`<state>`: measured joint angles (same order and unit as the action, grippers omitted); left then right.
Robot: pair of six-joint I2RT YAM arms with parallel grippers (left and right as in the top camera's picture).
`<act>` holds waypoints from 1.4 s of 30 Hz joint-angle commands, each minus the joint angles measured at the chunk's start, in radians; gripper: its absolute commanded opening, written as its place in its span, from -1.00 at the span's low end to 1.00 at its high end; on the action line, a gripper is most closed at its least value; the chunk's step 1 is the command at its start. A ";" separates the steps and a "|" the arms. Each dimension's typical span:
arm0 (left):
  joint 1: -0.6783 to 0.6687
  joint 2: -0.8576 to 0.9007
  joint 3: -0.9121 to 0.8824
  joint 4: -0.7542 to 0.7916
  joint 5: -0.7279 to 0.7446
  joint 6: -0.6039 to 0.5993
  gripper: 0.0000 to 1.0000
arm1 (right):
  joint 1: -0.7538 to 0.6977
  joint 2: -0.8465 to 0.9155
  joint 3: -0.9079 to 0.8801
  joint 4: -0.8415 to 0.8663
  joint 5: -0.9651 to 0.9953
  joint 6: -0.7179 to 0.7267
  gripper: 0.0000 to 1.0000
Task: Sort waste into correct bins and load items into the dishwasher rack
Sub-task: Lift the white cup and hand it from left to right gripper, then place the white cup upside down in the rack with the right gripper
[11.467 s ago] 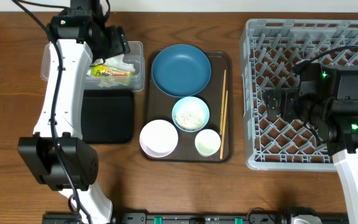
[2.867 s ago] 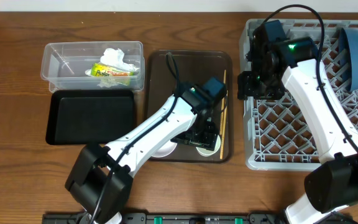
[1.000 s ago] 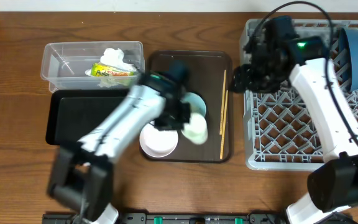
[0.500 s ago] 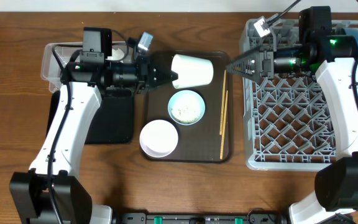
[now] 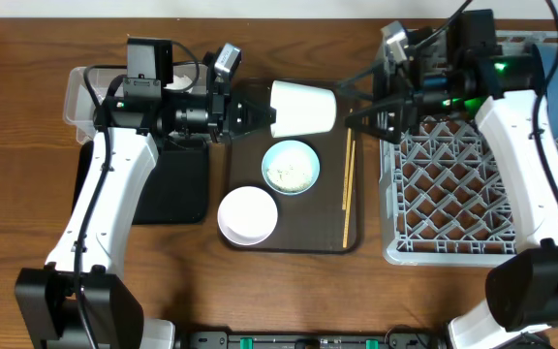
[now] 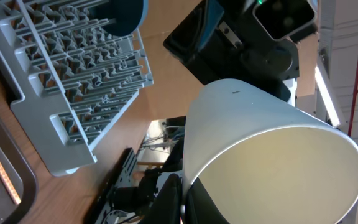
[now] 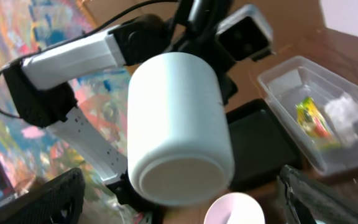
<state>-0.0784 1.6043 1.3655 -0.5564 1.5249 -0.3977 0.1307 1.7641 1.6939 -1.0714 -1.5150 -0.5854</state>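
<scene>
My left gripper (image 5: 271,118) is shut on the rim of the small pale cup (image 5: 304,107), holding it sideways above the far end of the brown tray; one finger (image 6: 178,200) sits outside the rim. The right gripper (image 5: 356,118) stands open, its fingers (image 7: 48,199) either side of the cup's base (image 7: 179,168) and not touching it. A light blue bowl (image 5: 291,167) with rice, a white bowl (image 5: 248,215) and chopsticks (image 5: 348,189) lie on the tray. The dishwasher rack (image 5: 473,184) holds the dark blue dish (image 5: 553,73).
The brown serving tray (image 5: 250,97) sits mid-table. The clear tub (image 7: 291,81) at the left holds the wrapper (image 7: 312,118) and napkin (image 7: 347,115), with the black tray (image 5: 177,184) in front of it. The left arm crosses over both bins.
The left arm lifted the cup off the tray and now holds it sideways over the tray's far end. The right gripper moved left toward the cup's base and stayed open.
</scene>
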 commanded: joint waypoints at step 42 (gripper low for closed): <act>0.003 -0.018 0.019 0.005 0.037 -0.007 -0.47 | 0.109 -0.008 0.018 0.114 -0.003 0.000 -0.06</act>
<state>-0.0715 1.6005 1.3655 -0.5552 1.5642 -0.4023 0.2687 1.7641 1.6943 -0.9565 -1.4597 -0.5976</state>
